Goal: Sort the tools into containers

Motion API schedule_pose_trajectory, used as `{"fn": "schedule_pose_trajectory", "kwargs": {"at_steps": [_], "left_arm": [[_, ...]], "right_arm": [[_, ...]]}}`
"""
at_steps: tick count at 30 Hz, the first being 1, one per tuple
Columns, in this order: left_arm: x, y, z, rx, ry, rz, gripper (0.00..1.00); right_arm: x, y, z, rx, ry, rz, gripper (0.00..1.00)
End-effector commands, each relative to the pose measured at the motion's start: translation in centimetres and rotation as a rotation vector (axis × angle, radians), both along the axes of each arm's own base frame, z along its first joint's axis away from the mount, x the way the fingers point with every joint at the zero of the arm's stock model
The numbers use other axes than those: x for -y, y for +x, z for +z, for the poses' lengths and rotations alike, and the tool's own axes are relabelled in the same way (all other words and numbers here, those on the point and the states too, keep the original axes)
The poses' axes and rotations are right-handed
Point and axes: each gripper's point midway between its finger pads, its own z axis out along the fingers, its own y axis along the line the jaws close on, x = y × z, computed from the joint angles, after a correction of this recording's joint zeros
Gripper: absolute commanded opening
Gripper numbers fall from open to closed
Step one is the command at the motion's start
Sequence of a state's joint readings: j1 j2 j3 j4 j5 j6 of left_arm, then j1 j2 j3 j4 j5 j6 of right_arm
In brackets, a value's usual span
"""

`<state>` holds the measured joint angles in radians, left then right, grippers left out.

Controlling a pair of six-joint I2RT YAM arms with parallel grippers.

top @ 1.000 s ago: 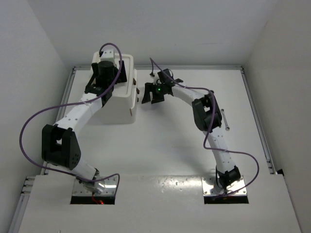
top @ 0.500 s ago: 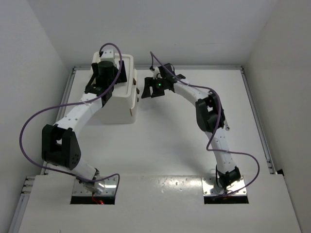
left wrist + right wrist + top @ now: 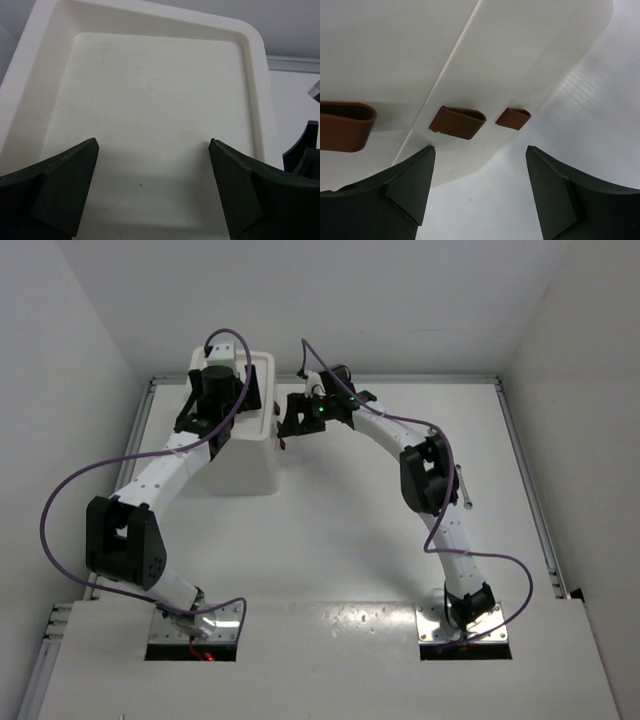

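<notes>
The white drawer unit (image 3: 250,455) stands at the back left of the table. Its shallow top tray (image 3: 150,95) holds nothing that I can see. My left gripper (image 3: 152,192) hovers open over that tray, seen from above as (image 3: 218,380). My right gripper (image 3: 477,185) is open just in front of the unit's drawer face, low near the table. Three dark-red knobs (image 3: 457,121) show on that face, none between the fingers. In the top view the right gripper (image 3: 287,423) is beside the unit's right side. One silver wrench (image 3: 465,495) lies on the table by the right arm's elbow. No other tools show.
White walls close the table in at the back and on both sides. A metal rail (image 3: 525,490) runs along the table's right edge. The right arm arches across the middle of the table from its base (image 3: 465,615).
My right gripper has moved left and farther back, closer to the drawer face. The left arm has stayed over the top tray.
</notes>
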<state>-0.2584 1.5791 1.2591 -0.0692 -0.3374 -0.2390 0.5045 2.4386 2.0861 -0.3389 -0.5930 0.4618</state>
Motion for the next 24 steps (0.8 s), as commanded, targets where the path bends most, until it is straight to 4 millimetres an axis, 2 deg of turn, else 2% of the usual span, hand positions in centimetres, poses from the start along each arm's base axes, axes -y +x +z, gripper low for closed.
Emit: {"fn": "schedule_pose_trajectory", "kwargs": {"at_steps": [1,8,11,12,14,15,16,17,19,20,21,22,23,24], "left_arm": [[0.1,-11.7,-17.6,-0.705,0.045,-0.067,1.00],[0.6,-11.8,-17.6,-0.707,0.042,-0.083,1.00],[0.7,-11.7,-17.1,-0.686,0.037,-0.084,1.00],[0.8,-11.3,-16.2,-0.650,0.029,-0.087,1.00],[1.0,-11.2,-15.7,-0.608,0.010,-0.100,1.00],[1.4,-10.8,-14.2,-0.560,-0.010,-0.114,1.00],[2.0,-11.0,-14.0,-0.547,-0.016,-0.136,1.00],[2.2,-10.5,-13.3,-0.514,-0.023,-0.139,1.00],[3.0,-10.3,-12.5,-0.480,-0.019,-0.157,1.00],[3.2,-9.9,-11.4,-0.445,-0.027,-0.160,1.00],[3.1,-9.6,-11.0,-0.435,-0.017,-0.158,1.00],[3.5,-8.9,-9.7,-0.393,-0.008,-0.167,1.00],[3.6,-8.7,-8.7,-0.369,-0.014,-0.169,1.00],[3.5,-8.1,-8.0,-0.339,0.001,-0.171,1.00]], "right_arm": [[-3.1,0.0,2.8,0.071,0.105,0.067,0.74],[-3.3,0.3,2.0,0.069,0.104,0.067,0.74],[-2.4,0.2,1.6,0.079,0.056,0.041,0.73],[-1.4,0.9,1.7,0.097,0.033,0.016,0.72],[0.0,0.9,3.0,0.120,0.007,-0.001,0.71],[0.9,1.0,3.3,0.144,-0.012,-0.008,0.71],[2.1,1.5,4.0,0.163,-0.026,-0.031,0.71],[3.1,1.8,6.2,0.205,-0.034,-0.057,0.71],[5.3,2.2,7.5,0.244,-0.060,-0.085,0.71],[6.5,2.0,9.2,0.273,-0.081,-0.110,0.71],[7.8,2.2,9.9,0.293,-0.102,-0.128,0.71],[9.5,1.8,11.3,0.336,-0.150,-0.141,0.71],[10.0,1.9,10.5,0.346,-0.184,-0.143,0.71],[12.2,1.8,12.3,0.370,-0.206,-0.178,0.71]]}}
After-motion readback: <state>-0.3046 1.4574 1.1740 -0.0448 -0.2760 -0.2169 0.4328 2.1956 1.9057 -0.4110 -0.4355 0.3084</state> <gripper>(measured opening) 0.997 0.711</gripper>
